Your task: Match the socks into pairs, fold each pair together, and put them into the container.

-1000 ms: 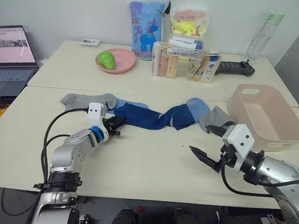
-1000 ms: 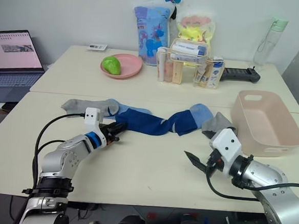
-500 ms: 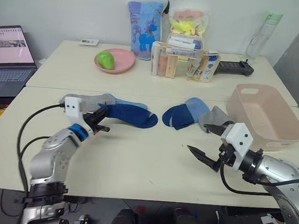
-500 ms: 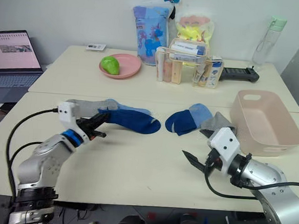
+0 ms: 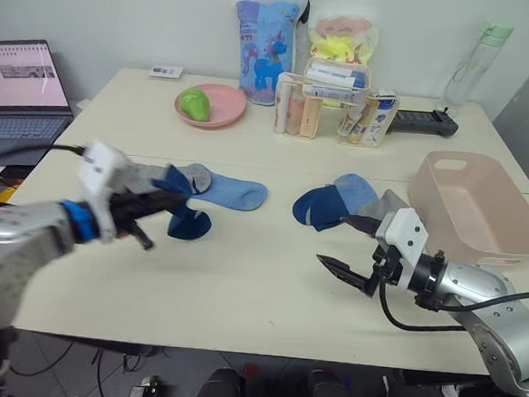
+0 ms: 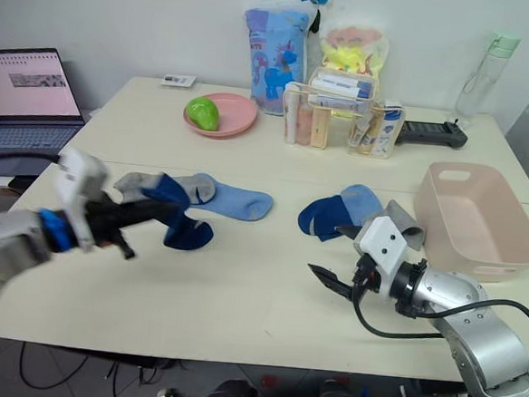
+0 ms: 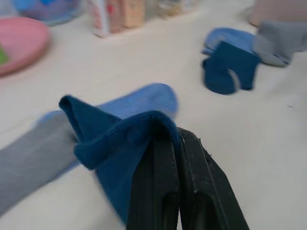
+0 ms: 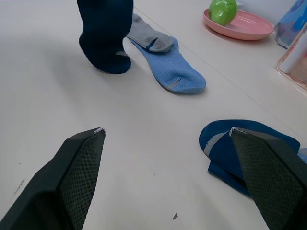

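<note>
Fingers first: the left gripper (image 7: pixel 178 143) is clenched on the cuff of a dark navy sock (image 5: pixel 184 213), holding it up so the toe end hangs down clear of the desk (image 5: pixel 240 288) near the left edge. Right behind it lie a light blue sock (image 5: pixel 233 193) and a grey sock (image 6: pixel 138 186), overlapping each other – the grey one sits closest to the left edge.

The right gripper (image 5: pixel 344 250) has its fingers spread wide with nothing in them, low over the desk towards the front right. Just beyond it there's a little heap – second navy sock (image 5: pixel 314 206), second light blue sock (image 5: pixel 356 189), and another grey sock (image 6: pixel 404 219) on the side nearest the container (image 5: pixel 482 209), the pink tub by the right edge.

Along the back edge: pink plate (image 5: pixel 212 106) with a green fruit (image 5: pixel 195 103), and a clear organiser (image 5: pixel 335 99) of bottles.
</note>
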